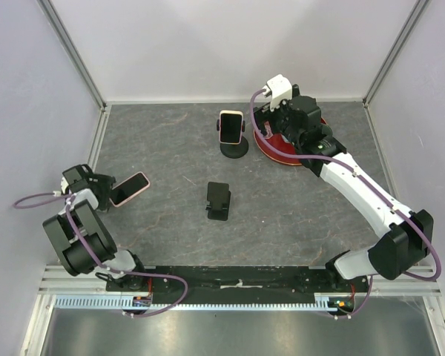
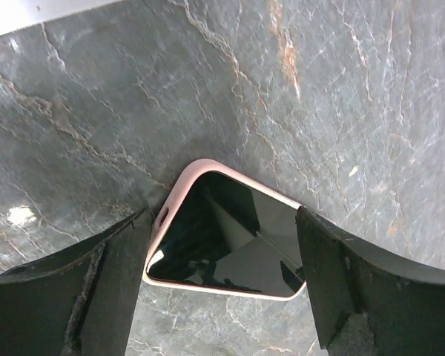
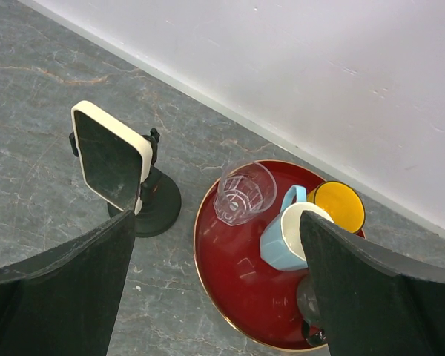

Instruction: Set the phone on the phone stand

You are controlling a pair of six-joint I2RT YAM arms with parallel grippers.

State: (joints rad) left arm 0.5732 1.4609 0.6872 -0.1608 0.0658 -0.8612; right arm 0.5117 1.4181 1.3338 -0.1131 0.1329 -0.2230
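Phone (image 2: 226, 233) lies flat on grey marbled table (image 1: 170, 163).

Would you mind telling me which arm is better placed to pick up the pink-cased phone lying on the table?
Left. Its end effector straddles the pink-cased phone, jaws open on either side. The right end effector hovers far off over the red tray, beside the cream-cased phone already on its stand.

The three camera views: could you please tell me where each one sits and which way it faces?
Top external: above and behind the bases, looking down on the table; both arms show.
Left wrist: looks down at the pink-cased phone between its fingers.
Right wrist: faces the back wall, over the red tray.
Shared: the phone on the round-base stand, top and right wrist.
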